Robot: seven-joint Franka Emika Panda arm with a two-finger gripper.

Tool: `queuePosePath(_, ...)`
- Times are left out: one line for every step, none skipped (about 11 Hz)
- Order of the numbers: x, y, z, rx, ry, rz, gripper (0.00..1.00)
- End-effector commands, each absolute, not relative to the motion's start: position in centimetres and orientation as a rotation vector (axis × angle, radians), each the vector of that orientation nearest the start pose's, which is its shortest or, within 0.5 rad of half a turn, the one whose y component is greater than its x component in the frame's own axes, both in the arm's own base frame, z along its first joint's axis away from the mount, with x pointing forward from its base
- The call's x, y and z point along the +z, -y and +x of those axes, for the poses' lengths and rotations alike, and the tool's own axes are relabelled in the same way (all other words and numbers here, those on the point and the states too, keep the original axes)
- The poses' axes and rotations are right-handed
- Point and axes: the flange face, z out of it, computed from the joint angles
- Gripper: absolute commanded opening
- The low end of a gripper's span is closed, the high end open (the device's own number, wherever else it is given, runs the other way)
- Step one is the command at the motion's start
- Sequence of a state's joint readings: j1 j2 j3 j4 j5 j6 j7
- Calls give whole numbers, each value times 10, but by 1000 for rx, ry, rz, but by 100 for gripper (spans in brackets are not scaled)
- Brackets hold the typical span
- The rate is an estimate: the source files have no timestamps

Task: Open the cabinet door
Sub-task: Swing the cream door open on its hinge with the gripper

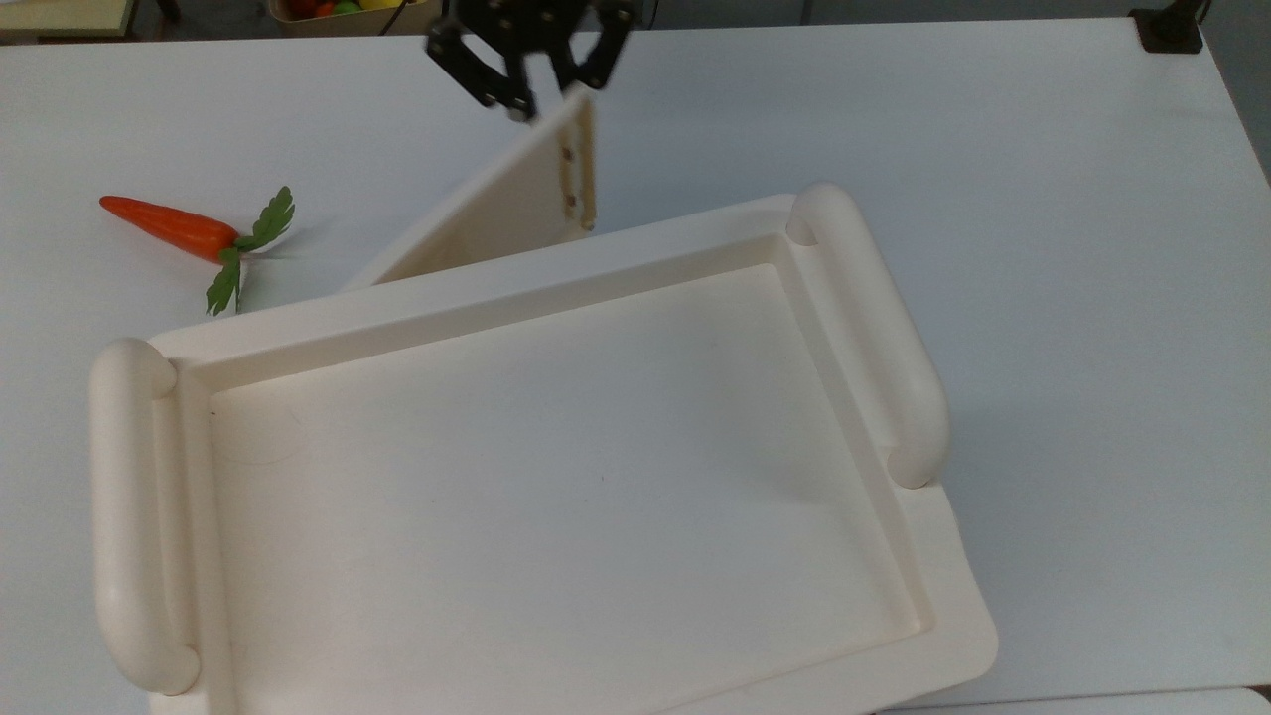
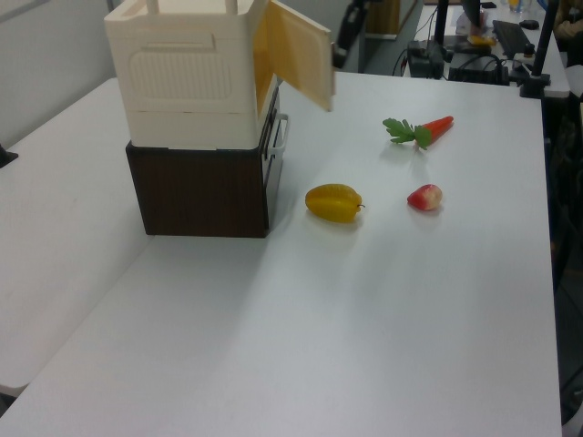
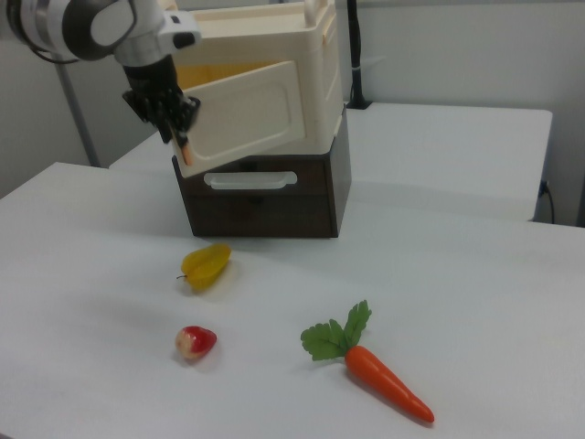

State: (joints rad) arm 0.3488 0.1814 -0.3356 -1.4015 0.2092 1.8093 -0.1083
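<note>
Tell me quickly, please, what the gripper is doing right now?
Gripper: opening at the free edge of the cabinet door, which stands swung partly open.
</note>
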Motion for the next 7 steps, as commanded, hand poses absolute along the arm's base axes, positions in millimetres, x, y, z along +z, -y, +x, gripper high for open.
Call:
queuePosePath(617, -16, 598, -75, -77, -3178, 100)
queuePosePath(614, -10, 596, -37, -97, -3193, 100)
queuePosePath(613, 4, 594, -11, -137, -3194, 100)
queuePosePath(612, 12, 594, -6, -159, -3193, 100)
queuePosePath(611, 19, 594, 0, -179, -3192, 100)
queuePosePath(610, 29, 593, 8, -206, -3189, 100)
queuePosePath(610, 32, 592, 20, -211, -3188, 100)
